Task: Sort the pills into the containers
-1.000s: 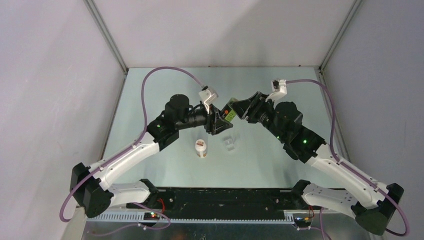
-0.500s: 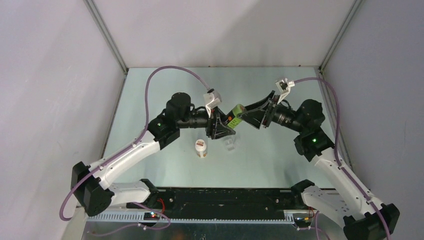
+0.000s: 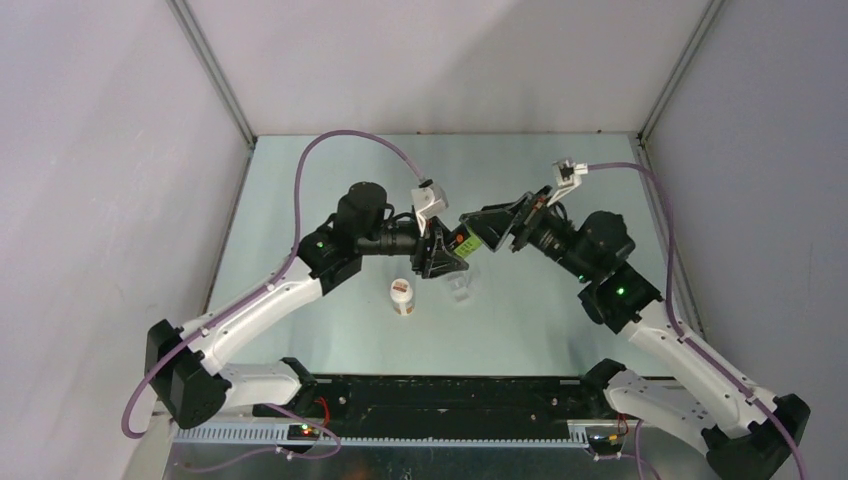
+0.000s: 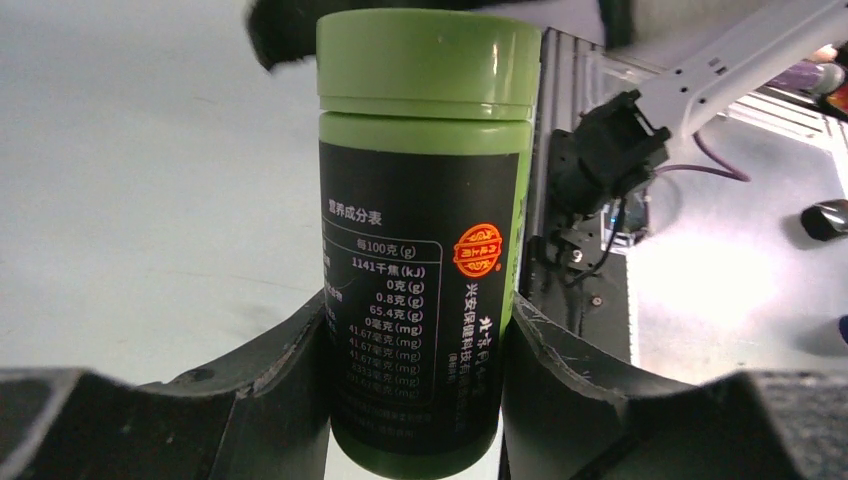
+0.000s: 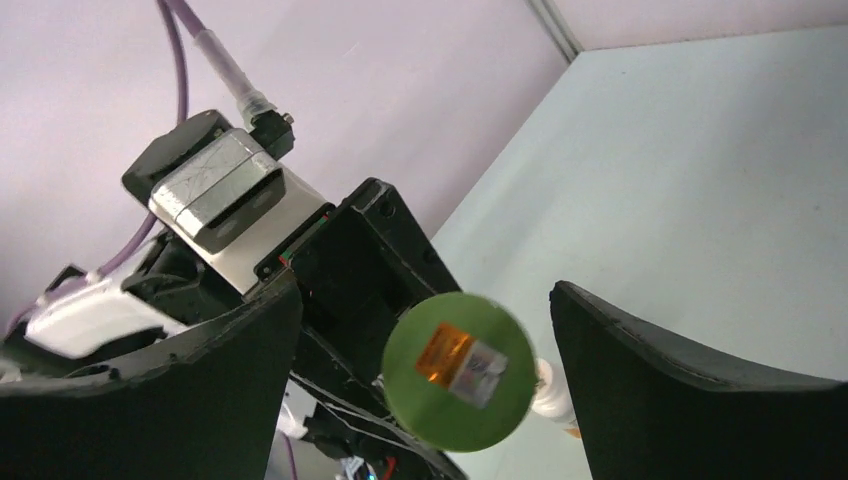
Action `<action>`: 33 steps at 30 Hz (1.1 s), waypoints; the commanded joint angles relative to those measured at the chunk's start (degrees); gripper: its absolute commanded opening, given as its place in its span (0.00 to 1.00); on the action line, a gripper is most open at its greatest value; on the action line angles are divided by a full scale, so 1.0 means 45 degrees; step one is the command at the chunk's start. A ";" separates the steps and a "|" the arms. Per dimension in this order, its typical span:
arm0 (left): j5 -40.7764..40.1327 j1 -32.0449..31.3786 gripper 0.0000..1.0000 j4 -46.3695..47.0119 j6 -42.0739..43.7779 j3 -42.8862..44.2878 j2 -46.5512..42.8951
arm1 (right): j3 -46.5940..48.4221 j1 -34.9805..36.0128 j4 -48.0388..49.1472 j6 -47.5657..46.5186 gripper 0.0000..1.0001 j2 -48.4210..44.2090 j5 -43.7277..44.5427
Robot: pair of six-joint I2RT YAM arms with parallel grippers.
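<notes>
Noted left gripper (image 3: 441, 252) clamped on a green bottle (image 3: 463, 239), with the bottle held up above the table (image 3: 520, 330) near mid-field. Saw it tilted, cap end toward the right arm.

Checked left wrist view: fingers (image 4: 270, 385) pressed tight on both sides of the bottle (image 4: 420, 250), low on the black label. Read white print and a small orange-red seal on that label. Found the green cap (image 4: 428, 55) seated on the bottle, pointing away from the wrist.

Found right gripper (image 3: 487, 226) spread wide, with its fingers flanking the cap end of the bottle. Confirmed from right wrist view: cap (image 5: 460, 372) seen end-on with an orange and white sticker on its top. Saw a clear gap between the cap and each finger (image 5: 690, 400), and no contact visible. Made out left gripper's black body (image 5: 370, 260) behind the cap.

Located pill box (image 3: 460, 289) lying flat on the table, on the near side of the held bottle and apart from both grippers. Could not make out its compartments or contents from the top view. Spotted a small white bottle (image 3: 402, 296) standing upright just left of the pill box, apart from it.
</notes>
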 commanded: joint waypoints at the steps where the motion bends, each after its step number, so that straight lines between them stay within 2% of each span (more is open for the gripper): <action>1: -0.1390 0.0041 0.00 0.0566 0.0491 0.0263 -0.0581 | 0.0402 0.1727 -0.0633 0.1194 0.96 -0.0268 0.5535; 6: -0.1950 0.0052 0.00 0.1189 0.0117 -0.0052 -0.0744 | 0.0827 0.2458 -0.1332 0.1515 0.98 0.0162 0.6405; 8: -0.2029 0.0050 0.00 0.1386 -0.0028 -0.0074 -0.0721 | 0.0850 0.2478 -0.1394 0.1711 0.95 0.0280 0.6356; 10: -0.2058 0.0047 0.00 0.1516 -0.0156 -0.0067 -0.0707 | 0.0856 0.2471 -0.1502 0.1899 0.85 0.0279 0.6317; 11: -0.2059 0.0049 0.00 0.1591 -0.0176 -0.0072 -0.0700 | 0.0856 0.2465 -0.1528 0.1987 0.74 0.0246 0.6284; 14: -0.1977 0.0057 0.00 0.1627 -0.0432 -0.0109 -0.0751 | 0.0856 0.2315 -0.1687 0.2304 0.54 -0.0028 0.6036; 15: -0.1960 0.0056 0.00 0.1927 -0.0461 -0.0103 -0.0760 | 0.0856 0.2250 -0.1698 0.2445 0.44 -0.0093 0.5879; 18: -0.1648 0.0060 0.00 0.2156 -0.0728 -0.0051 -0.0755 | 0.0856 0.1813 -0.1598 0.2480 0.27 -0.0395 0.4704; 19: -0.1561 0.0067 0.00 0.2186 -0.0827 -0.0025 -0.0753 | 0.0856 0.1624 -0.1497 0.2240 0.25 -0.0453 0.4500; 23: -0.0393 0.0053 0.00 0.2221 -0.0822 0.0013 -0.0702 | 0.0545 0.0527 -0.0226 0.0914 0.22 -0.0819 0.1568; 25: 0.0455 0.0065 0.00 0.2096 -0.0663 0.0088 -0.0666 | 0.0332 -0.0368 0.0824 0.0330 0.24 -0.0932 -0.1439; 29: 0.2067 0.0066 0.00 0.2180 -0.0536 0.0074 -0.0598 | 0.0157 -0.1616 0.2842 -0.0875 0.25 -0.0755 -0.5770; 31: 0.2420 0.0061 0.00 0.2240 -0.0471 0.0071 -0.0585 | 0.0388 -0.1852 0.2960 -0.1588 0.24 -0.0533 -0.7228; 33: 0.2023 0.0056 0.00 0.1999 -0.0196 0.0127 -0.0652 | 0.0896 -0.2093 0.2472 -0.1985 0.23 -0.0266 -0.7803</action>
